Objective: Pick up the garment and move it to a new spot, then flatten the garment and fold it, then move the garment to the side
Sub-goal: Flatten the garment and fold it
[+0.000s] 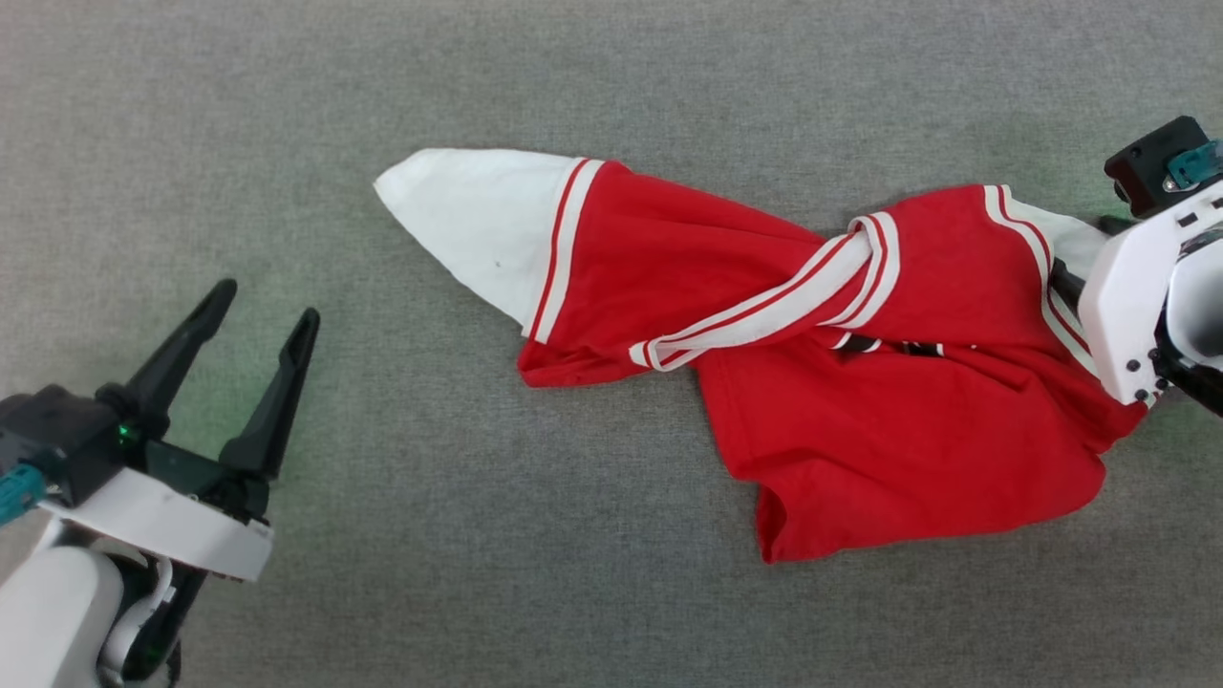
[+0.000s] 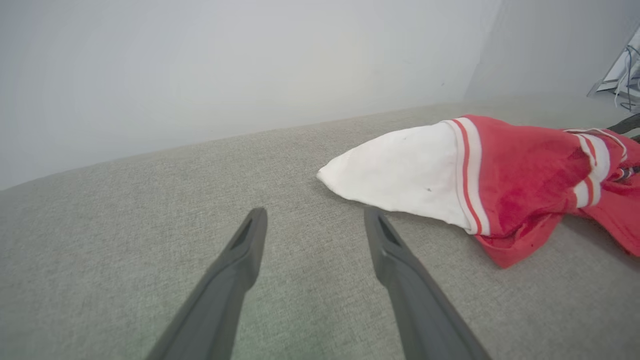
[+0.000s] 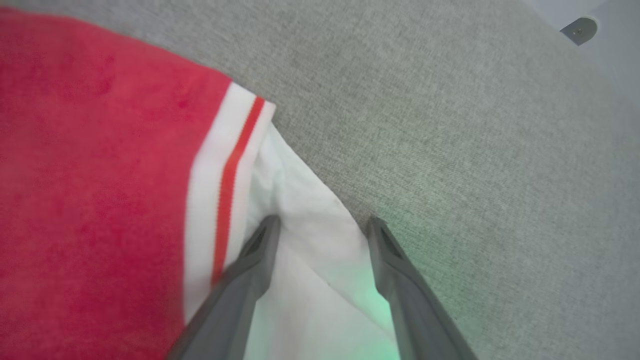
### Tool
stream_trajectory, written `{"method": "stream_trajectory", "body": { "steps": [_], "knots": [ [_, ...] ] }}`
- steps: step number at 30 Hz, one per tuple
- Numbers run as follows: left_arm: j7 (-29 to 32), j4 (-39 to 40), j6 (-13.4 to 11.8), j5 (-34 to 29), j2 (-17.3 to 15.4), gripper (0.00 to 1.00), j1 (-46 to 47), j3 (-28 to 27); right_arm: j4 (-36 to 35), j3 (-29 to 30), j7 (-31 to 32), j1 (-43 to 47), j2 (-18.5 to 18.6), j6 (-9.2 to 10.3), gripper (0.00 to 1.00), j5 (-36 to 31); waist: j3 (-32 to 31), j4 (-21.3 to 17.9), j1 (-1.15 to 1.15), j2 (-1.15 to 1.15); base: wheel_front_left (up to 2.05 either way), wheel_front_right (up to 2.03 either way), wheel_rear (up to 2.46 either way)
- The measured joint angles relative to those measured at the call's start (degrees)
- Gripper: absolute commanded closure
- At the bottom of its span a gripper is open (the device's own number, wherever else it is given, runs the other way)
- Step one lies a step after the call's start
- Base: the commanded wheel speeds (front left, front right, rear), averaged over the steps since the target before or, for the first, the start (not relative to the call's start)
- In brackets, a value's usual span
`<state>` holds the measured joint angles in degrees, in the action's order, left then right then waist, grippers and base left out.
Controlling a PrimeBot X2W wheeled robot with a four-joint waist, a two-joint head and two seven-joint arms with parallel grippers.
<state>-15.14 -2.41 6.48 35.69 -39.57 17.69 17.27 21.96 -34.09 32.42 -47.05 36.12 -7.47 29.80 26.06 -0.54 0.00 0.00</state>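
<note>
Red garment (image 1: 860, 382) lies twisted on the grey cloth surface (image 1: 478, 592), with the right gripper (image 3: 324, 220) set at one sleeve.

The jersey's long axis runs across the head view. One white sleeve (image 1: 459, 220) tapers toward the robot's left and slightly away, and the other white sleeve (image 3: 310, 280) lies at the right end. There the right gripper's jaws stand apart astride the white cloth, not yet pinched; I cannot tell whether either tip has got under the cloth. For a clean pick it should probably close on the sleeve near the striped seam, catching both layers, and lift slowly so the twist falls out. The left gripper (image 1: 268, 298) is spread wide and empty, well apart from the garment.
</note>
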Motion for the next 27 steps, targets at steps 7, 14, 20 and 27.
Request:
{"method": "stream_trajectory", "body": {
  "steps": [7, 14, 20, 27],
  "knots": [
    [2.9, 1.2, 0.7, -1.2, -4.8, 0.00, 5.1, 4.6, 1.9, -1.9, -1.0, -0.9, -1.4, -0.05, 1.00, 2.4, -0.2, -0.7, 0.00, 0.00, 0.00, 0.00, 0.00],
    [11.0, 9.3, 1.0, -0.8, -18.9, 0.00, 21.1, 28.0, 3.4, -3.6, -2.0, -2.3, -2.2, -0.05, 1.00, 4.0, -0.6, -1.9, 0.00, 0.00, 0.00, 0.00, 0.00],
    [15.3, 9.7, 1.0, -0.4, -22.5, 0.00, 42.2, 52.8, 4.2, -4.9, -3.0, -4.2, -3.0, -0.07, 1.00, 4.5, 0.4, -2.9, 0.00, 0.00, 0.00, 0.00, 0.00],
    [19.7, 6.3, 1.1, -5.7, -18.3, 0.00, 46.3, 56.3, 4.5, -6.4, -4.1, -5.9, -3.8, -0.07, 1.00, 5.0, 1.9, -4.3, 0.00, 0.00, 0.00, 0.00, 0.00]
  ]
}}
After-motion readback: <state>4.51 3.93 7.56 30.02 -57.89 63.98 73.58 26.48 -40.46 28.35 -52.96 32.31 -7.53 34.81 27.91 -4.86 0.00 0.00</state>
